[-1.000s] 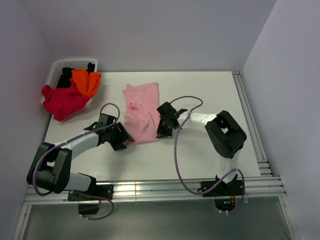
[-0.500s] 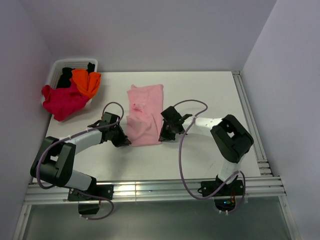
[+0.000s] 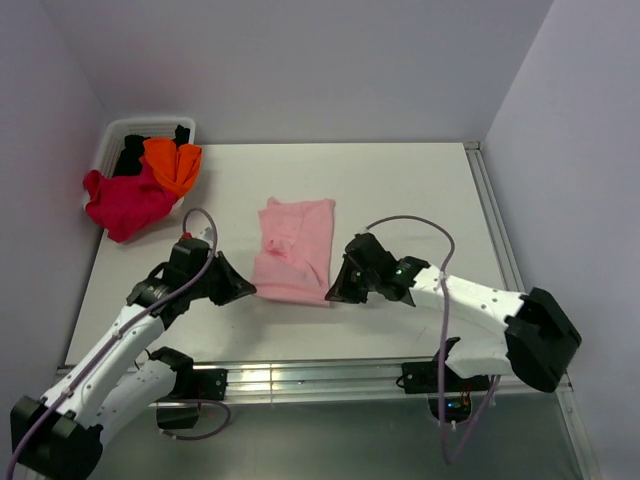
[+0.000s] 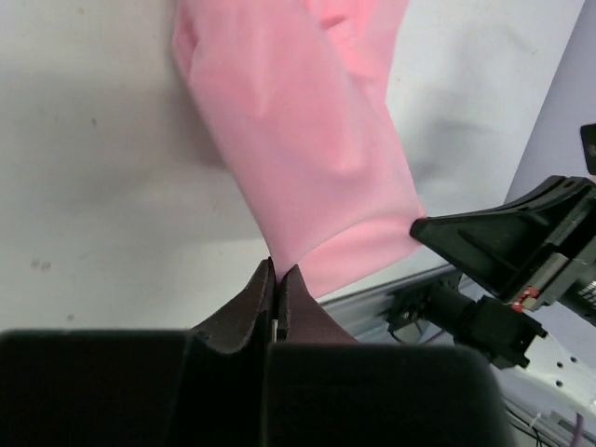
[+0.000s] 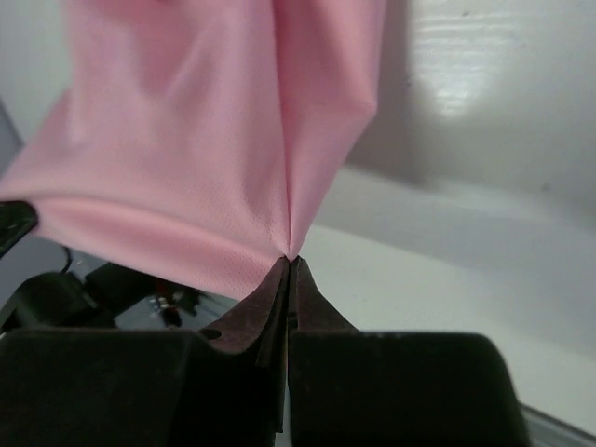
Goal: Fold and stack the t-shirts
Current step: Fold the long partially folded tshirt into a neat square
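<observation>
**Both near corners of the pink shirt pinched**

The left gripper (image 4: 277, 272) is pressed together on the corner of the pink t-shirt (image 3: 295, 250) nearest it. The right gripper (image 5: 291, 261) is pinched on the other near corner. The cloth stretches away ahead of both fingertips, onto the table (image 3: 420, 190).

Each hold takes only a thin tip of fabric, so a quick or uneven pull could slip a corner free or skew the fold.

The table's near edge lies close behind both grippers, while bare tabletop opens ahead and outward of the right one. The basket (image 3: 105, 140), holding the crimson (image 3: 125, 205), orange (image 3: 172, 165) and black (image 3: 130, 156) shirts, sits well ahead and outward of the left gripper.
</observation>
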